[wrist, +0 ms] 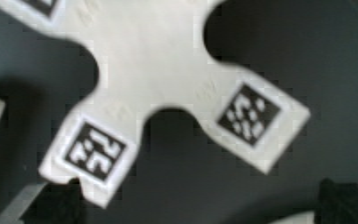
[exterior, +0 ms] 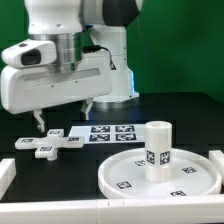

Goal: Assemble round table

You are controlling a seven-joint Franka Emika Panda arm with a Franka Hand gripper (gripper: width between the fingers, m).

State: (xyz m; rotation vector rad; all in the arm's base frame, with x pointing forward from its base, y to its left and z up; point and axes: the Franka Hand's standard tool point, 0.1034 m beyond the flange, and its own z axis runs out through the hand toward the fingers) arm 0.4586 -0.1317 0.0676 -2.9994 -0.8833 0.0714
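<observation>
The white cross-shaped piece (exterior: 50,143) lies flat on the black table at the exterior view's left, with tags on its arms. It fills the wrist view (wrist: 158,70). My gripper (exterior: 63,117) hangs just above it, open and empty, with its fingertips wide apart (wrist: 194,205). One dark fingertip (wrist: 43,205) sits beside a tagged arm of the cross. The large rimmed round disc (exterior: 190,178) lies at the front right. The short cylinder leg (exterior: 157,148) stands upright at its middle.
The marker board (exterior: 110,132) lies flat behind the cross and the disc. White rails stand at the left edge (exterior: 6,172) and the right edge (exterior: 217,160) of the table. The arm's base (exterior: 115,80) stands at the back.
</observation>
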